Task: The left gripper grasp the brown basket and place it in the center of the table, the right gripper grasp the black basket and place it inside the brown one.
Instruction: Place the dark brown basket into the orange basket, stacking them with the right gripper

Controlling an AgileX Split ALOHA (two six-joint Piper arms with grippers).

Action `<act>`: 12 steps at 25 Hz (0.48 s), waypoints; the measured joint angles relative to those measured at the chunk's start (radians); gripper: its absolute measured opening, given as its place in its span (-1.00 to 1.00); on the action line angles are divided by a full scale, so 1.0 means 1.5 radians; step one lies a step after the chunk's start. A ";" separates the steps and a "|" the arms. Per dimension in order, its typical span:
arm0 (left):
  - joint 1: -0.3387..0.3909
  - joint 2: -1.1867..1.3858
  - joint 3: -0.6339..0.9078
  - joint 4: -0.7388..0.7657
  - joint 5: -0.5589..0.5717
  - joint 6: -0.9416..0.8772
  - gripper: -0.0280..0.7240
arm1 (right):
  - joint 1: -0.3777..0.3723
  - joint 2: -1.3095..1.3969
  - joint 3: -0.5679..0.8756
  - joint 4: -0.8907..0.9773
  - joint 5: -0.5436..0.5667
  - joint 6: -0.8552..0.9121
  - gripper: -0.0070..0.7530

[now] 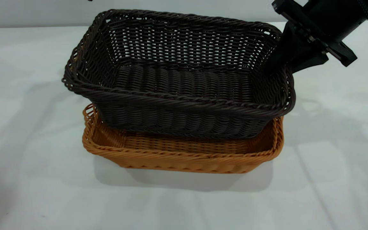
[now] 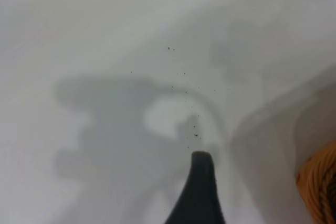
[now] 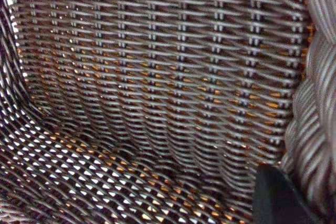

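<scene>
The brown basket (image 1: 184,156) rests on the table (image 1: 27,143) near the middle. The black basket (image 1: 177,80) is over it, its bottom lowered within the brown rim; I cannot tell whether it rests on the brown floor. My right gripper (image 1: 279,68) is shut on the black basket's right rim, one finger inside the wall. In the right wrist view a finger (image 3: 273,198) lies against the weave beside the braided rim (image 3: 315,103). My left gripper (image 2: 257,192) is out of the exterior view; one finger (image 2: 202,192) hovers over bare table, open and empty, beside the brown basket's edge (image 2: 320,187).
The right arm (image 1: 324,22) reaches in from the upper right corner. The tabletop stretches bare to the left, the right and the front of the stacked baskets. The table's far edge meets a pale wall (image 1: 43,12).
</scene>
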 joint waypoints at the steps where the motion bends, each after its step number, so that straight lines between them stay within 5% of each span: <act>1: 0.000 0.000 0.000 0.000 -0.001 0.001 0.61 | 0.000 0.000 0.000 -0.002 0.000 0.000 -0.77; 12: 0.000 0.000 0.000 0.000 -0.001 0.003 0.61 | 0.001 0.027 0.000 -0.020 -0.015 0.001 -0.77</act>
